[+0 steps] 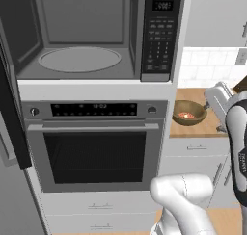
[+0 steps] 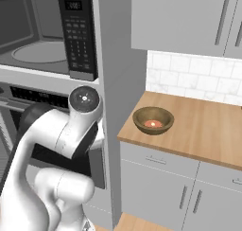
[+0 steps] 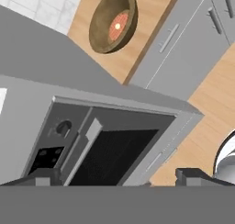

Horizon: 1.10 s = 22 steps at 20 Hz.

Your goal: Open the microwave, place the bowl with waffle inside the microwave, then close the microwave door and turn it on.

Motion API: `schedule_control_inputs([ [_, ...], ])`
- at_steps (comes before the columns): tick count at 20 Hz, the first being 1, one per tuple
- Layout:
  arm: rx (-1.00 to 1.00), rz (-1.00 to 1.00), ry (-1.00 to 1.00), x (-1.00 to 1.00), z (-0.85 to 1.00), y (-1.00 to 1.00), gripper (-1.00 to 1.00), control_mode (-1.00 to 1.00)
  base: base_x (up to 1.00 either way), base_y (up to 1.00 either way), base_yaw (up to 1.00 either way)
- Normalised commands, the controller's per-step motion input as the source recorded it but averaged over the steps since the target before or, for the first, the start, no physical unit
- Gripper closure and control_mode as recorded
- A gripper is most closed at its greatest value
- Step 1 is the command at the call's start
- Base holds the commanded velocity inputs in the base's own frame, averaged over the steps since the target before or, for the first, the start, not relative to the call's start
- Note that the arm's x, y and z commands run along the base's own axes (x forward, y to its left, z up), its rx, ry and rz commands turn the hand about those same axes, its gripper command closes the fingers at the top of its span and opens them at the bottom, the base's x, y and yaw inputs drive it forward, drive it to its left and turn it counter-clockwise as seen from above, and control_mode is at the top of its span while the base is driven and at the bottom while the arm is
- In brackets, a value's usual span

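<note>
The microwave (image 1: 79, 36) stands open above the oven, showing its grey cavity and round glass turntable (image 1: 79, 59), with the keypad panel (image 1: 159, 36) on its right. The microwave door (image 1: 9, 109) is swung out to the left and shows edge-on as a black slab. The bowl with waffle (image 1: 189, 112) (image 2: 153, 120) (image 3: 114, 21), brown wood with a reddish-orange piece inside, rests on the wooden counter right of the oven column. My gripper (image 3: 117, 179) is open and holds nothing. It hangs in the air, well short of the bowl, looking over the oven's corner toward it.
A steel oven (image 1: 94, 147) (image 3: 114, 154) with a knob and bar handle sits under the microwave. The wooden counter (image 2: 203, 126) runs right along a white tiled wall, with grey drawers (image 2: 156, 178) below and wall cabinets (image 2: 189, 17) above. My arm's white links (image 2: 61, 130) fill the near foreground.
</note>
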Motion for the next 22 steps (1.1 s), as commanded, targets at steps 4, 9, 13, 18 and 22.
schedule_control_inputs([
  [4, 0.0, 0.0, 0.0, 0.29, -0.23, -1.0, -1.0, -1.0, 0.0, 0.0, 0.0],
  [9, 0.0, 0.0, 0.01, 0.42, -0.3, -0.99, -1.0, -1.0, 0.0, 0.0, 0.0],
  [13, 0.0, 0.0, 0.0, 0.59, -0.39, -0.72, -1.0, -1.0, 0.0, 0.0, 0.0],
  [18, 0.0, 0.07, 0.0, 0.63, -0.38, -0.36, -1.0, -1.0, 0.0, 0.0, 0.0],
  [22, 0.0, 0.11, 0.0, 0.6, -0.35, -0.25, -1.0, -1.0, 0.0, 0.0, 0.0],
])
